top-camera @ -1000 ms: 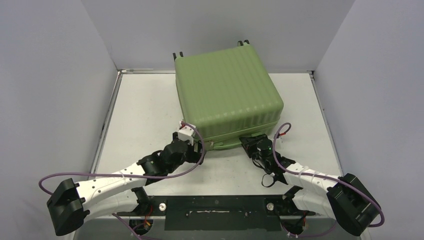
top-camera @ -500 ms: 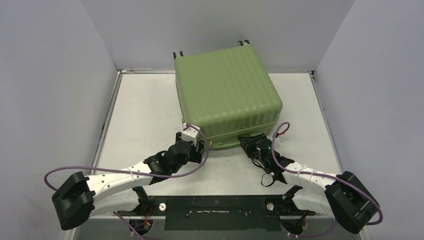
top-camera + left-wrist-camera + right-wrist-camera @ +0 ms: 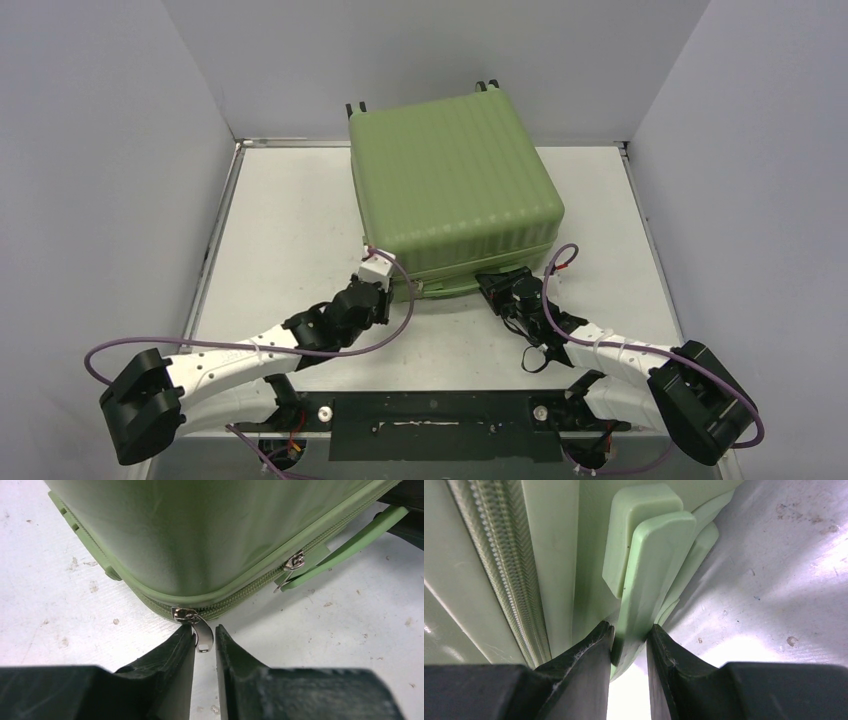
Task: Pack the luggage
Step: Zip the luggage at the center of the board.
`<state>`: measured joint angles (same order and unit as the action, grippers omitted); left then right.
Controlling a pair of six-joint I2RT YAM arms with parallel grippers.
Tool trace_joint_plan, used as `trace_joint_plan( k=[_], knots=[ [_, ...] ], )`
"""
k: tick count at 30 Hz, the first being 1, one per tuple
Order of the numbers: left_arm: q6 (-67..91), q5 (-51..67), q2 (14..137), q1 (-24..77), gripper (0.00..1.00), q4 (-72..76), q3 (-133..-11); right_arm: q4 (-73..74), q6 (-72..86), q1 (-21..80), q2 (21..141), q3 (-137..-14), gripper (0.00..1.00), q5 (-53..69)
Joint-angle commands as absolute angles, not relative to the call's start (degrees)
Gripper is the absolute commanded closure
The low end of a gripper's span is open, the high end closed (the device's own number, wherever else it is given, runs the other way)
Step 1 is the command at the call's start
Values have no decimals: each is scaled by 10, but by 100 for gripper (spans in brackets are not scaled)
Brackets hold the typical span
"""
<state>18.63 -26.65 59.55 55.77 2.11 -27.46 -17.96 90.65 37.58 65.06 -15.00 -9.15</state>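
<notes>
On the table (image 3: pixel 290 210), I see my left hand (image 3: pixel 204 647) nearly closed around the luggage's (image 3: pixel 455 185) zipper pull (image 3: pixel 201 630), my right hand (image 3: pixel 630 642) clamping its green handle (image 3: pixel 651 565).

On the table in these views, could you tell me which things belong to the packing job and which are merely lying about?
Part of the job:
- luggage, lid down
- zipper pull, between the left gripper fingers
- green handle, clamped by the right gripper
- second zipper pull

Lying about:
- nothing apart from the bare table
</notes>
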Motion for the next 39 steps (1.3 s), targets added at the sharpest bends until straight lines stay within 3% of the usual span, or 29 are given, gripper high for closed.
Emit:
trace_joint_plan(
  k=[1, 6, 12, 20, 39],
  knots=[
    [183, -271, 549, 559, 83, 66, -280, -102, 861, 397, 675, -137, 100, -11],
    [183, -264, 531, 559, 100, 38, -276, -106, 863, 397, 676, -135, 100, -13],
    [185, -221, 511, 559, 100, 30, -271, -114, 864, 398, 676, -131, 100, -10],
    [185, -80, 543, 562, 100, 89, -265, -125, 866, 407, 689, -136, 100, -5],
    [176, -33, 680, 626, 100, 196, -330, -137, 886, 463, 746, -163, 100, -29]
  ],
)
